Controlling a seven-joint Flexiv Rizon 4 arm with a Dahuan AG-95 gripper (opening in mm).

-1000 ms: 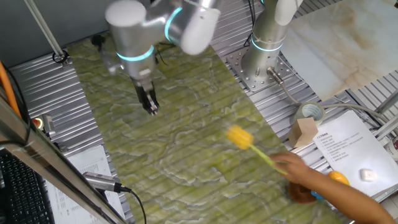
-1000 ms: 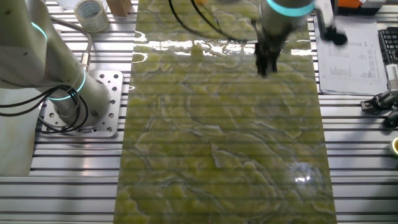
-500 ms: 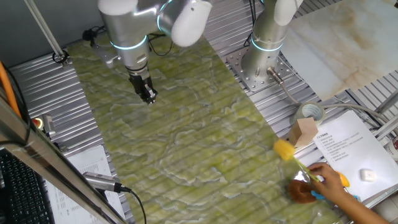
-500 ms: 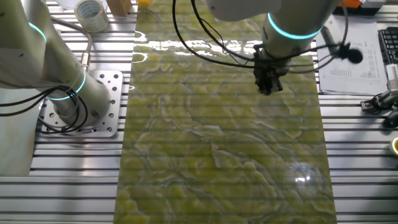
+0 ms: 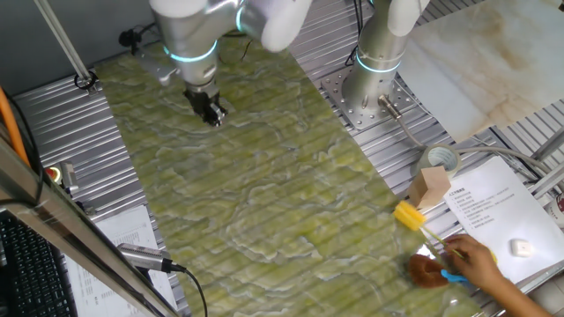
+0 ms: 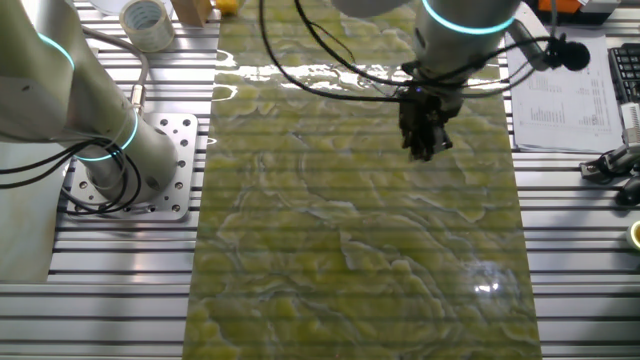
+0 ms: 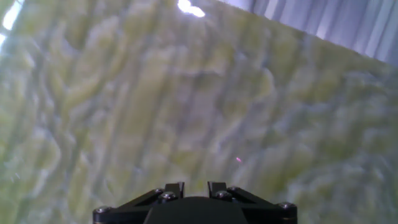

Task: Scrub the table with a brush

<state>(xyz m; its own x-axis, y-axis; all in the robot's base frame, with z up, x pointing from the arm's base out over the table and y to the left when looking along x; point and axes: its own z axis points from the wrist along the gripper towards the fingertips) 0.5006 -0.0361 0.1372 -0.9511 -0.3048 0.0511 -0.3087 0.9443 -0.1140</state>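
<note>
The table [image 5: 264,194] is a long yellow-green marbled sheet with pale veins, also seen in the other fixed view [image 6: 360,230] and filling the hand view [image 7: 186,93]. The brush [image 5: 410,217], with a yellow block head and a thin handle, lies at the sheet's right edge. A person's hand [image 5: 476,262] holds its handle. Its yellow head just shows at the top edge of the other fixed view [image 6: 230,5]. My gripper [image 5: 212,115] hangs over the far left part of the sheet, far from the brush, with its fingers close together and nothing in them. It also shows in the other fixed view [image 6: 424,146].
A second arm's base [image 5: 374,70] stands on the ribbed metal at the back right. A tape roll [image 5: 438,161], a wooden box [image 5: 429,187], a printed sheet [image 5: 498,211] and a brown brush with a blue handle [image 5: 432,271] lie near the person's hand. A keyboard [image 5: 26,264] is at the left.
The person's hand has drawn the brush from the middle of the sheet to its right edge. My gripper has moved toward the sheet's far left end.
</note>
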